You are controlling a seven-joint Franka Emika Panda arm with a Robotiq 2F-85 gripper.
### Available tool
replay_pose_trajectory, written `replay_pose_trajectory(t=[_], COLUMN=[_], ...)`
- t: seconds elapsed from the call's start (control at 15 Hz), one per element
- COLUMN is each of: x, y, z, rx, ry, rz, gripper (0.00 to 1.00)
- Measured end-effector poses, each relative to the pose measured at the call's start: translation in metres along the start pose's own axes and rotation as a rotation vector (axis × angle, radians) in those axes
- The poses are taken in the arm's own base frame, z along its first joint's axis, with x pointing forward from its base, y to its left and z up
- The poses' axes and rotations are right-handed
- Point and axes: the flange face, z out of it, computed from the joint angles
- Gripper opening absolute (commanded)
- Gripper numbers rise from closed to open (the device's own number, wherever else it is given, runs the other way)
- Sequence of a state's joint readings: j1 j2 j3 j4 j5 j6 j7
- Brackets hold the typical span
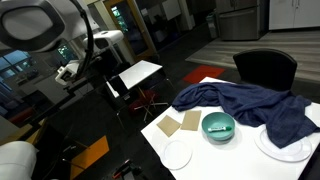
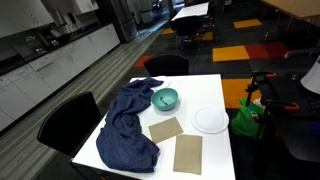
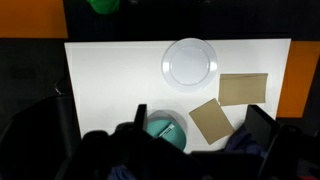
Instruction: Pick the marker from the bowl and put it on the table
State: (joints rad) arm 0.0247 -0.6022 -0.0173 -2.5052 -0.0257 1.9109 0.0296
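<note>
Hovering high above the white counter, the hand has its fingers spread wide and empty, while the teal bowl sits beside a blue cloth, a marker visible in the bowl.

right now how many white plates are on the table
2. One plate lies uncovered at the middle of one edge of the table; the second plate lies partly under the blue cloth, which could hide more.
</note>
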Motion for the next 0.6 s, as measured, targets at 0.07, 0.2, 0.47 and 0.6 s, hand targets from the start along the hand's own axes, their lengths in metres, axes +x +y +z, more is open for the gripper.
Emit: replay_pose_trajectory(t=[0.07,0.2,0.47,0.6], x=[0.0,0.002,0.016,0.028], y=[0.0,-0.002,-0.012,-0.021], z=[0.0,0.0,-0.001,-0.001], rx=[0.0,0.0,0.022,0.041], ry=[0.002,0.009,0.052,0.086], rz=[0.002,0.021,0.113,0.179], gripper=[1.0,1.0,1.0,1.0])
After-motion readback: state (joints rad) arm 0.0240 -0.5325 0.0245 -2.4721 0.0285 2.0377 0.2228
